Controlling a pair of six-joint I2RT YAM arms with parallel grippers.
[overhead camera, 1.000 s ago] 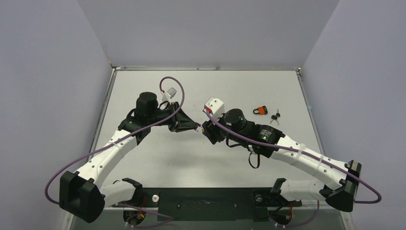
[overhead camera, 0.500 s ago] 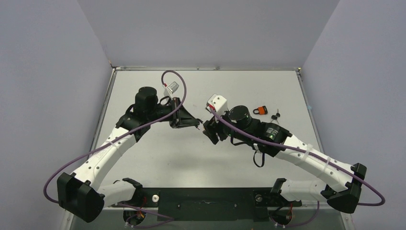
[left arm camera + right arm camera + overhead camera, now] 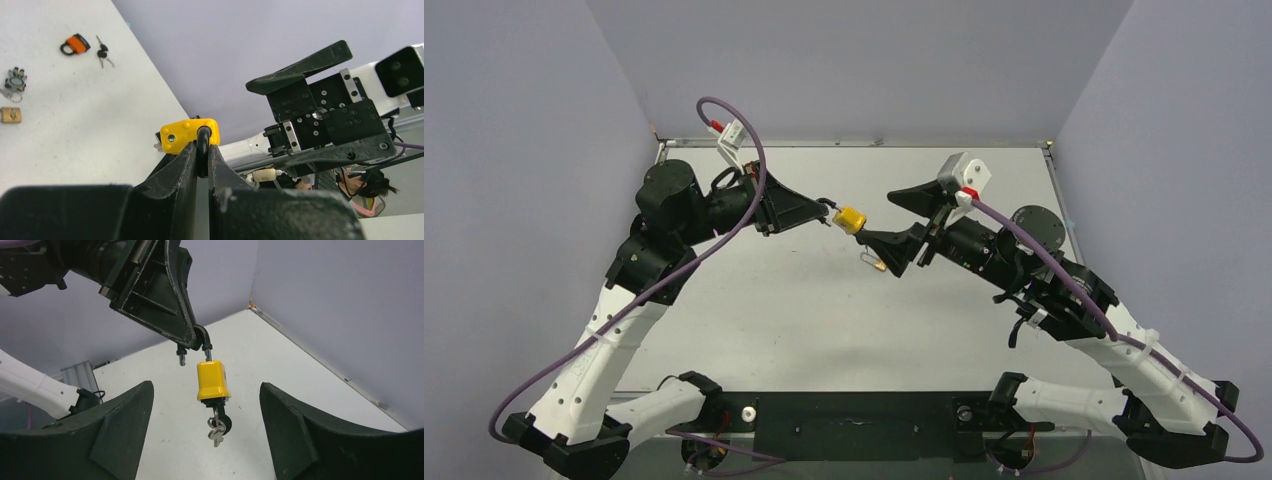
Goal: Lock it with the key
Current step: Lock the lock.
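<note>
Two arms face each other above the bench (image 3: 754, 330), and the step in hand looks like the approach before locking. The left gripper (image 3: 828, 208) is pinched tight on the shackle (image 3: 202, 337) of the yellow padlock (image 3: 212, 380), which hangs in the air between them, well clear of the surface. The shackle seems swung out, its free leg (image 3: 181, 358) outside the body, and a key (image 3: 217, 426) sits in the keyhole underneath. The right gripper (image 3: 880, 217) stands wide and holds nothing, just short of the lock (an orange padlock (image 3: 75, 44) and a brass padlock (image 3: 10, 114) lie unused on the bench). Next, I judge, the right arm must seat the free leg, then close on the key's head and turn it.
</note>
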